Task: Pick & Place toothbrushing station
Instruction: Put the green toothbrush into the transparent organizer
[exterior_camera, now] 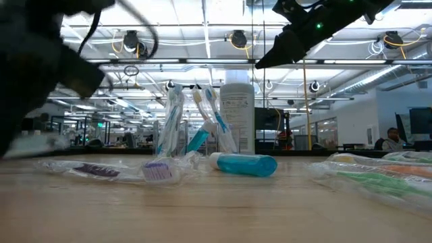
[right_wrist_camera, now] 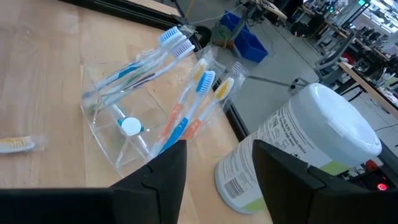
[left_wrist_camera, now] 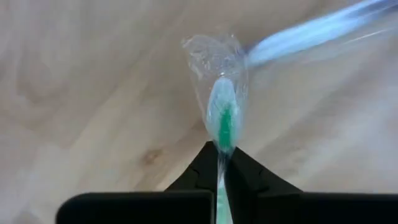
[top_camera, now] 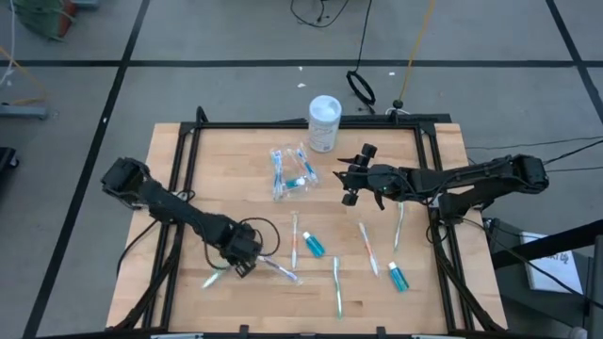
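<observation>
A small clear cup (top_camera: 290,175) stands upright on the table, with several pastel toothbrushes and a toothpaste tube in it; it also shows in the right wrist view (right_wrist_camera: 134,118). Loose wrapped toothbrushes (top_camera: 367,247) and two blue tubes (top_camera: 313,245) lie on the near half of the table. My left gripper (top_camera: 243,258) is at the near left, shut on a green wrapped toothbrush (left_wrist_camera: 224,118). My right gripper (top_camera: 347,179) is open and empty, above the table just right of the cup, and shows high up in the low view (exterior_camera: 287,44). My left gripper pinches the green toothbrush in its clear wrapper between its two fingertips (left_wrist_camera: 205,165). The brush's neck (left_wrist_camera: 221,155), just behind the head, lies between the tips. The fingers point down across the brush and its head sticks out past them. Whether it is clear of the table I cannot tell.
A taller white cylindrical container (top_camera: 324,122) stands upright at the table's far edge, right behind the cup. A purple-headed wrapped toothbrush (top_camera: 281,271) lies right beside my left gripper. A black frame (top_camera: 283,125) runs along the table's edges.
</observation>
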`<action>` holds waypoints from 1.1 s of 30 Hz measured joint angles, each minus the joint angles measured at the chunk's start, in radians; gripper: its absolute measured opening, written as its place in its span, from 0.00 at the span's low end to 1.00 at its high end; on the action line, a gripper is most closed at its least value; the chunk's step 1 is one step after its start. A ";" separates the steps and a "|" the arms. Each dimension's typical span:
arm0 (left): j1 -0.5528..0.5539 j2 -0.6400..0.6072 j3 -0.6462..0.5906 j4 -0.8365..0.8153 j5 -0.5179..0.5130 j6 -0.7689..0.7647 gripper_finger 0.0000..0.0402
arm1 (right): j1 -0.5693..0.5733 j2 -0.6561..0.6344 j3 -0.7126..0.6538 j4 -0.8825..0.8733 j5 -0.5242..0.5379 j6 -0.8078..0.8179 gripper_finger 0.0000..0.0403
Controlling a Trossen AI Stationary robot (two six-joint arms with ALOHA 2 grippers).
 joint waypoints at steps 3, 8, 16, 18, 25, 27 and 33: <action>0.016 -0.088 0.001 -0.008 -0.035 0.043 0.04 | 0.000 0.000 0.000 0.000 0.000 0.000 0.43; 0.023 -0.260 0.001 0.000 -0.296 0.168 0.03 | 0.000 0.000 0.000 0.000 0.000 0.001 0.42; 0.029 -0.449 0.002 0.401 -1.253 0.681 0.07 | 0.000 0.000 -0.001 0.000 -0.009 0.173 0.42; 0.054 -0.464 0.003 0.541 -1.381 0.783 0.07 | 0.000 0.000 -0.001 0.000 -0.031 0.203 0.42; 0.196 -0.449 0.003 0.714 -1.340 0.935 0.02 | 0.000 0.000 -0.002 -0.001 -0.164 0.268 0.42; 0.249 -0.418 -0.008 0.716 -1.280 0.882 0.01 | 0.000 0.000 -0.002 -0.001 -0.186 0.276 0.42; 0.365 -0.321 -0.061 0.715 -1.150 0.667 0.09 | 0.000 0.000 -0.003 -0.008 -0.186 0.319 0.42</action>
